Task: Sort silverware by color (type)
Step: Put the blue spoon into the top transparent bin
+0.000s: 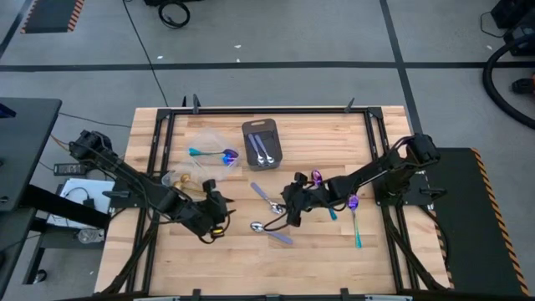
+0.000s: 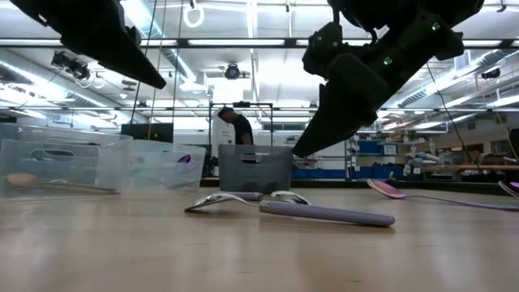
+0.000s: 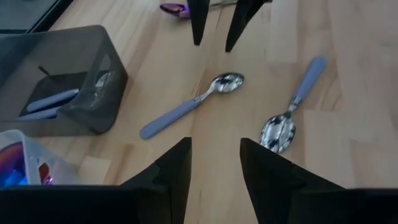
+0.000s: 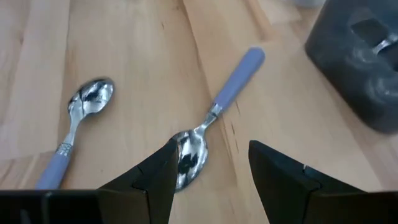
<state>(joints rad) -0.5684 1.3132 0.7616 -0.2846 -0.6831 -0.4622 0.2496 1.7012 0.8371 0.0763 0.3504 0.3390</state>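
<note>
Two silver-bowled spoons with lavender handles lie flat on the wooden table. One (image 1: 265, 196) has its bowl (image 4: 188, 157) below and between the fingers of my right gripper (image 4: 208, 171), which hovers open over it, clear of the table in the low view (image 2: 302, 148). The other spoon (image 1: 273, 232) lies nearer the front edge. My left gripper (image 1: 222, 220) hangs open left of both spoons, nothing between its fingers (image 3: 214, 165). Purple-bowled spoons (image 1: 352, 204) lie to the right.
A dark grey tray (image 1: 263, 144) at the back middle holds two lavender-handled spoons. Left of it stand clear tubs, one (image 1: 209, 152) with a teal-and-purple spoon, one (image 1: 180, 177) with a gold spoon. Bare wood lies along the front edge.
</note>
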